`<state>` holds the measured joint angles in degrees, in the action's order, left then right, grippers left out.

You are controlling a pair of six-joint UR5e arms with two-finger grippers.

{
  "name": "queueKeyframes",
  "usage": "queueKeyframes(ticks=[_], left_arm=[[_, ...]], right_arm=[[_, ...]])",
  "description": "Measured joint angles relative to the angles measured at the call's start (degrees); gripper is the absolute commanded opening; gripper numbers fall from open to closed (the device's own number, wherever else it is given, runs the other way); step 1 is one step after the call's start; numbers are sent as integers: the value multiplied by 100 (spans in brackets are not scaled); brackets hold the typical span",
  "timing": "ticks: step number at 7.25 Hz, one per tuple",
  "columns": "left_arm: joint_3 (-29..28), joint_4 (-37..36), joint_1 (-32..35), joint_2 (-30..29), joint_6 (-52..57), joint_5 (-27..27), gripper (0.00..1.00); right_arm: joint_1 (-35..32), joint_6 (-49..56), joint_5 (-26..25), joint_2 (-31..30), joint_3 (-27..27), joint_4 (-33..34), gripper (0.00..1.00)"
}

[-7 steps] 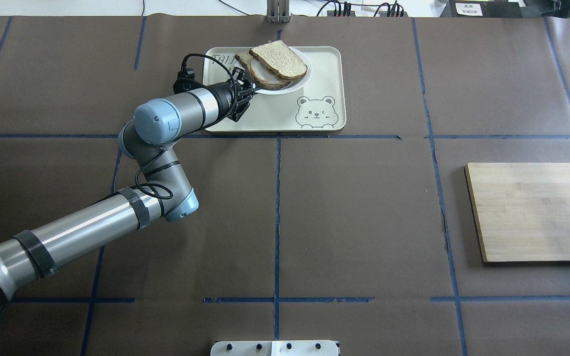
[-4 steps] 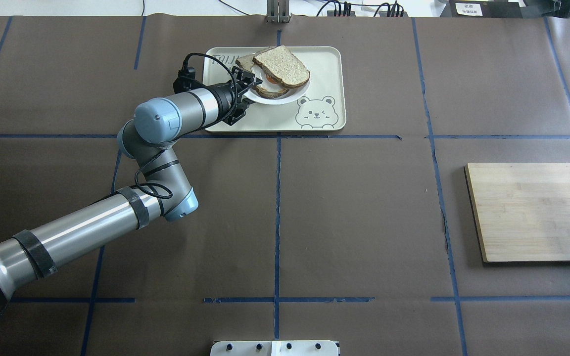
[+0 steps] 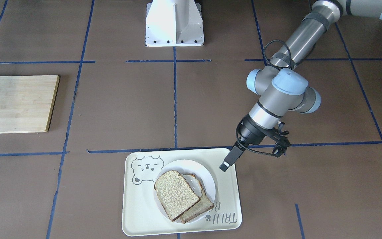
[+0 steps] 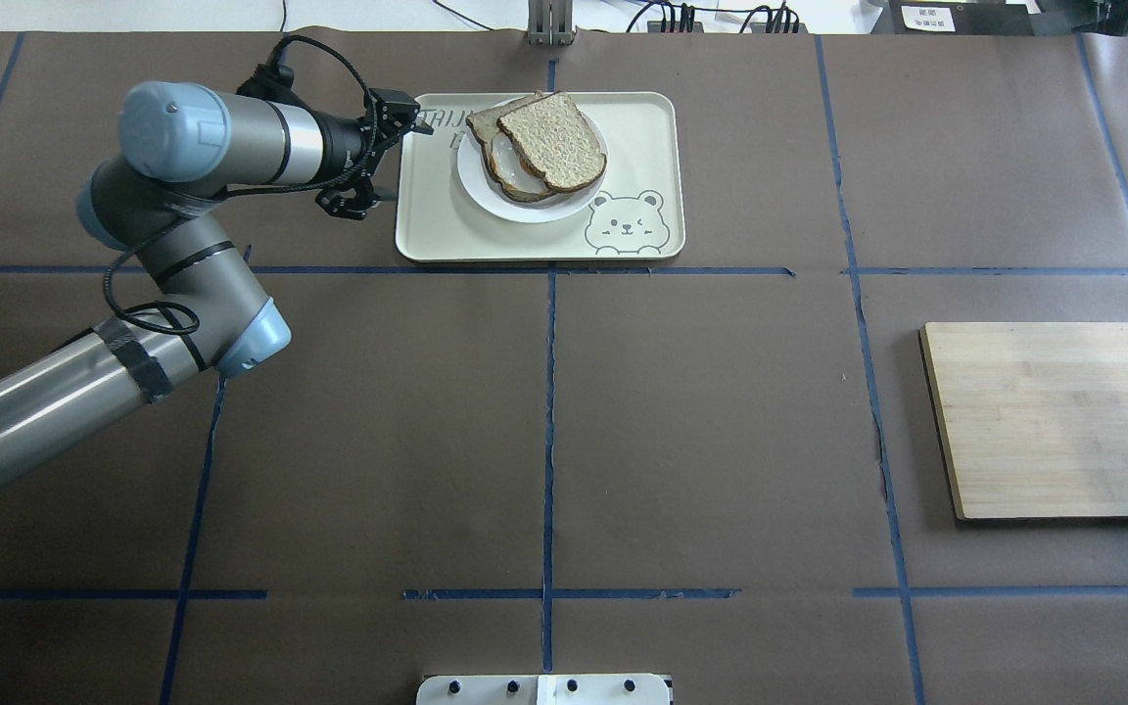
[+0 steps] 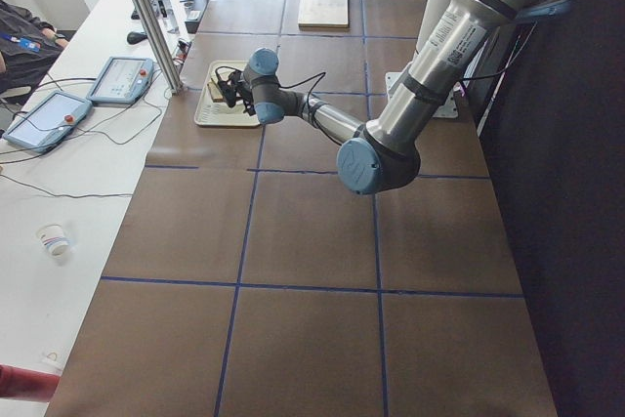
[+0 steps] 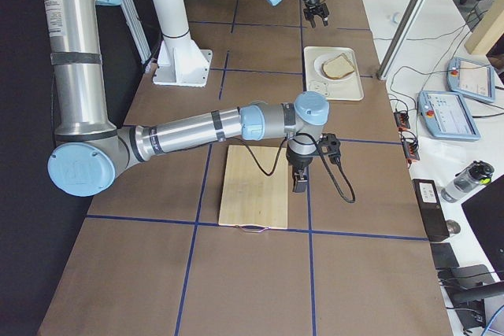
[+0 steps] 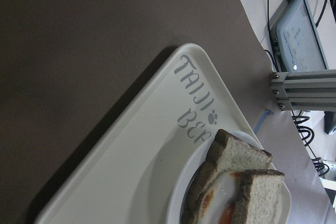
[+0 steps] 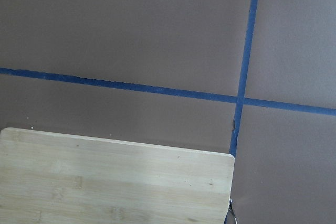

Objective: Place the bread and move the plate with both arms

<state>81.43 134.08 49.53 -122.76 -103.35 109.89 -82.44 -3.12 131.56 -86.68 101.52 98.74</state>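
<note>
Your left gripper [image 4: 414, 125] hangs over the rim of the cream tray [image 4: 642, 127], at the corner with the printed lettering, and holds nothing. Its fingers are spread wide. Just beyond its tips, apart from them, lies the bread [image 4: 554, 142]: a loaf-shaped slice with a rounded top, pale coarse crumb and a thin dark brown crust. It rests askew on a second slice [image 4: 491, 125] topped with fried egg, and both sit on the small white plate [image 4: 525, 208] inside the tray, next to the bear drawing. Your right gripper [image 6: 298, 185] hovers far from the bread, at the edge of the wooden board [image 4: 1054, 421]. Whether it is spread or closed cannot be told.
</note>
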Motion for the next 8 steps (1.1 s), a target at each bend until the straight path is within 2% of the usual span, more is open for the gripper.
queueKeyframes(ticks=[2,4,6,8], left_arm=[[1286,-1722,389,537,1746,206,100],[2112,-2970,1096,1086,3562,691,100],[2275,-3392,1924,1778,5437,1338,100],[2009,-3622,2773,2362,7441,1895,100]], right_arm=[[-88,134,3,-46,-50,3,100],[-402,637,38,-158,-292,3,100],[-625,804,184,-502,-367,-151,100],[-712,789,233,-865,-384,-531,100]])
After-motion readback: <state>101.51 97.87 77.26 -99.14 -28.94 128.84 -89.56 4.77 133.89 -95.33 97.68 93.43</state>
